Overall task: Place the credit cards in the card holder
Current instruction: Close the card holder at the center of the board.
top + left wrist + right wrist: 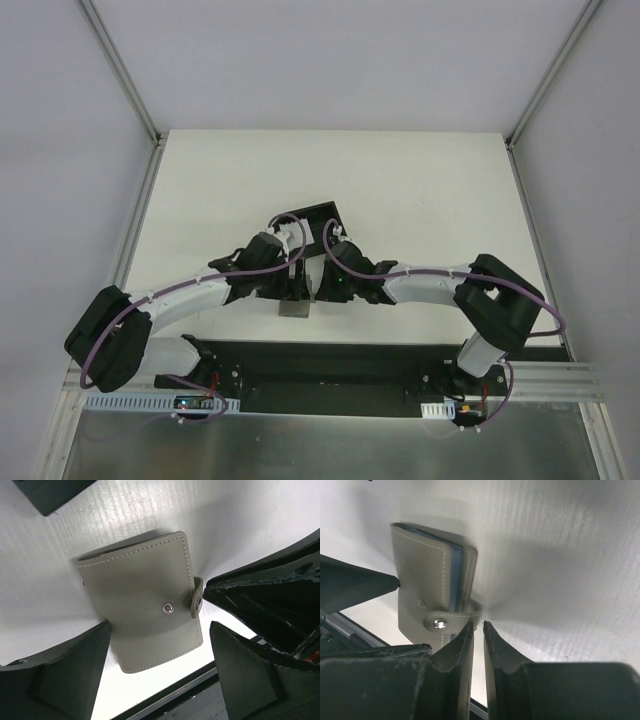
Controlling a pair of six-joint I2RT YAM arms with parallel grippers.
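Left gripper (160,630) is released, jaws wide. One finger (70,675) stands on each side of the grey wallet (142,600). The 7 o'clock finger overlaps the wallet's corner; can't tell if it touches. The wallet lies flat on the white table (420,180), folded but unsnapped. Its strap (196,597) sticks out at the wallet's 3 o'clock edge, and the snap stud (166,609) on the cover is bare. Right gripper (477,627) is almost clenched, with a thin slit between the fingers and nothing visible in it. Its tips sit right at the strap's end (touching or not, can't tell). The credit cards (456,575) are inside the wallet; only blue edges show between the covers in the right wrist view. A black box sits tilted on the table at 12 o'clock of the wallet in the top view, just beyond both wrists. One corner of it shows at 11 o'clock in the left wrist view. Both arms meet over the wallet near table centre.
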